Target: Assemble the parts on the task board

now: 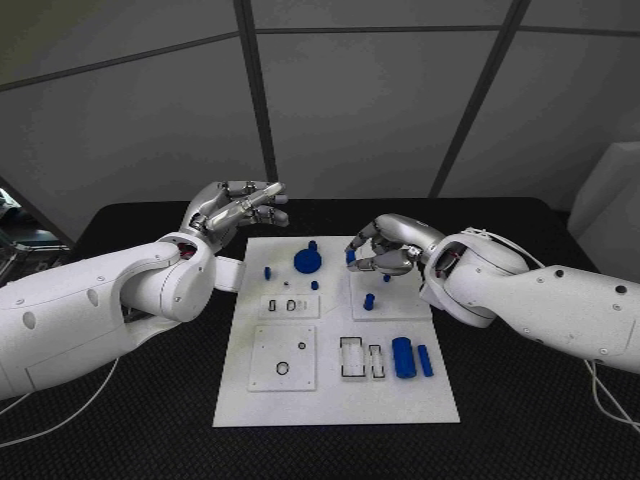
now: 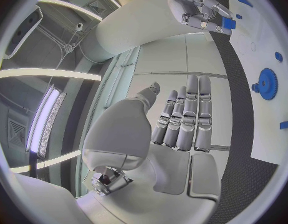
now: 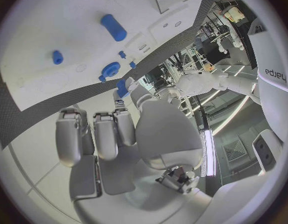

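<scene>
The white task board (image 1: 335,395) lies in the middle of the black table. On it stand a blue gear (image 1: 309,260) and a blue peg (image 1: 369,300); a blue cylinder (image 1: 404,357) and a thin blue bar (image 1: 425,360) lie nearer the front. My right hand (image 1: 389,246) hovers over the board's far right part and pinches a small blue part (image 1: 352,256), which the left wrist view shows as a blue block (image 2: 228,23) at its fingertips. My left hand (image 1: 242,208) hangs over the board's far left corner, fingers stretched out (image 2: 184,114), holding nothing.
Raised white plates with slots and holes (image 1: 283,356) sit on the board's left and middle. Black table (image 1: 133,410) surrounds the board on all sides. A pale block (image 1: 623,190) stands at the far right.
</scene>
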